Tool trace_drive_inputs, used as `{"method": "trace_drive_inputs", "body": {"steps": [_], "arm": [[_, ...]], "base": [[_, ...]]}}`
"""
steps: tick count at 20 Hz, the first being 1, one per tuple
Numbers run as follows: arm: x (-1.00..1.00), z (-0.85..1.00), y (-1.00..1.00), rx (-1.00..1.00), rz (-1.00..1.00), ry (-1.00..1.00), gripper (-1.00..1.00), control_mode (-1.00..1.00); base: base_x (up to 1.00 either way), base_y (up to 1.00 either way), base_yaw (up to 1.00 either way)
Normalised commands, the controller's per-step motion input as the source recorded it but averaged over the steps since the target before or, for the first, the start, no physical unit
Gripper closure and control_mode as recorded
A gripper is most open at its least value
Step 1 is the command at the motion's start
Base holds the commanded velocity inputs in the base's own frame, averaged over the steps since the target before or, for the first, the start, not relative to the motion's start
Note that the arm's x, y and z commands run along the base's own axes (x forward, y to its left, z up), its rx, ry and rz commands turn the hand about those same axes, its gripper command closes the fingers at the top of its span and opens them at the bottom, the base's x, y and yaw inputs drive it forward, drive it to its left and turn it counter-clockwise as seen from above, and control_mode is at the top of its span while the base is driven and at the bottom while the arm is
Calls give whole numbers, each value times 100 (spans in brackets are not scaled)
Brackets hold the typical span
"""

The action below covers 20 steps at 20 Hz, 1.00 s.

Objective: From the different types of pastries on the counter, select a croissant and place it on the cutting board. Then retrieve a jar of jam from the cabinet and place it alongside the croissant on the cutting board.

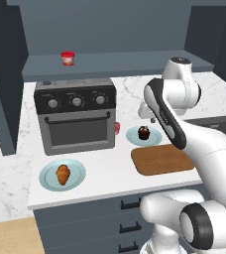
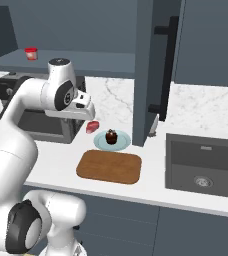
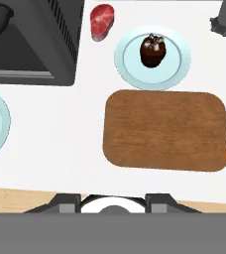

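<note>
The croissant [image 1: 63,174] lies on a light blue plate [image 1: 45,177] at the counter's front left, before the toaster oven. The dark cupcake [image 1: 143,133] [image 3: 151,50] stands on a second blue plate [image 3: 177,69]. Just in front of that plate lies the bare wooden cutting board [image 1: 162,159] [image 3: 167,130]. The red-lidded jar of jam [image 1: 67,58] [image 2: 31,53] stands on the cabinet shelf [image 1: 115,64] above the oven. My gripper [image 3: 113,201] hangs high above the counter [image 3: 60,144], left of the board and pointing down. It is open, with nothing between its fingertips.
A black toaster oven [image 1: 75,119] takes up the counter's back left, with a small red item [image 3: 102,21] beside it. A dark sink [image 2: 206,170] is set in the counter at the right. A tall cabinet door hangs open to the right of the cupcake plate.
</note>
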Motion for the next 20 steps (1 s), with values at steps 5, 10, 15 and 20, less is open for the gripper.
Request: {"method": "trace_drive_inputs", "body": {"steps": [5, 10, 15, 20], "arm": [[0, 0, -4, 0, 0, 2, -100, -100], [0, 0, 0, 0, 0, 0, -100, -100], [0, 3, 1, 0, 0, 0, -100, -100], [1, 40, 36, 0, 0, 0, -100, -100]], "base": [[0, 0, 0], [0, 0, 0], [0, 0, 0], [0, 0, 0]]}}
